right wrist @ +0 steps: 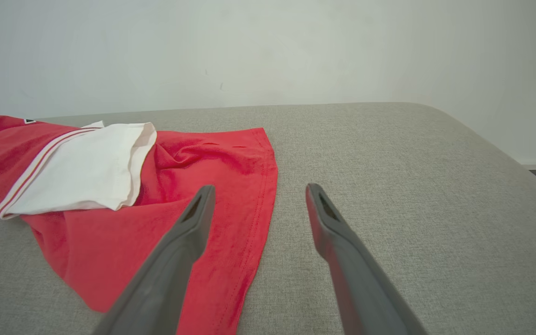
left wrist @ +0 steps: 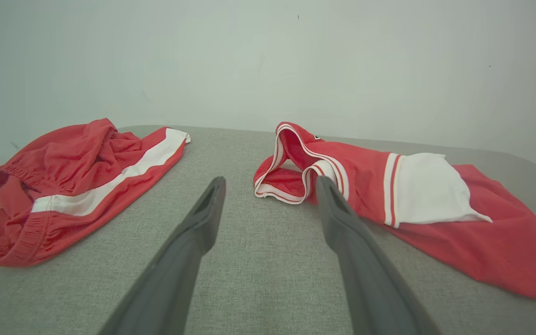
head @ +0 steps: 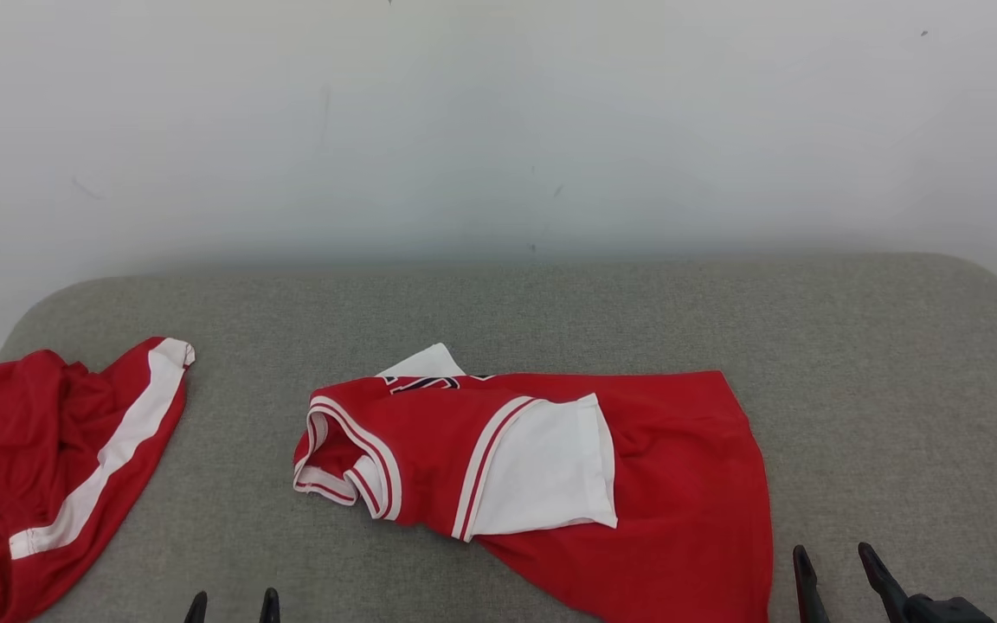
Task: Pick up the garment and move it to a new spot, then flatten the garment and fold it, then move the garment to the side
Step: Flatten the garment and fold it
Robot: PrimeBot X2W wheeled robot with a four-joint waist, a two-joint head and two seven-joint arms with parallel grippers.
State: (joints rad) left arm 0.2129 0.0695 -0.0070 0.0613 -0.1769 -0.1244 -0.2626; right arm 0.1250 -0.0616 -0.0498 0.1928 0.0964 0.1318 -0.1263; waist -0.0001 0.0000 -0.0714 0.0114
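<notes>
Both pairs of dark fingers sit at the bottom of my head view, closest to me. My left gripper [head: 233,607] has its jaws spread wide with nothing between them. My right gripper [head: 833,554] is spread just as wide and is equally empty.

My target, the red short-sleeved jersey with white sleeves and red-and-white striped trim [head: 680,467], lies rumpled in the middle of the surface, partly doubled over on itself. Its striped neck opening [head: 344,459] gapes toward my left. One white sleeve [head: 546,472] is flopped flat across the red body. A second bit of white cloth pokes out at the far edge, next to a scrap of dark lettering I can't read. The red hem end spreads to my right and runs down off the near edge of my head view, just beside the right gripper.

From the right wrist camera one finger crosses over the hem in the picture; I cannot tell whether it touches the cloth. From the left wrist camera the fingers point at the collar, and from the head camera they sit short of it.

Well apart to my left lies a bunched pair of red shorts with a white side stripe [head: 31,450]. Everything rests on a grey woven padded surface with rounded far corners [head: 550,311], backed by a plain white wall [head: 498,130].
</notes>
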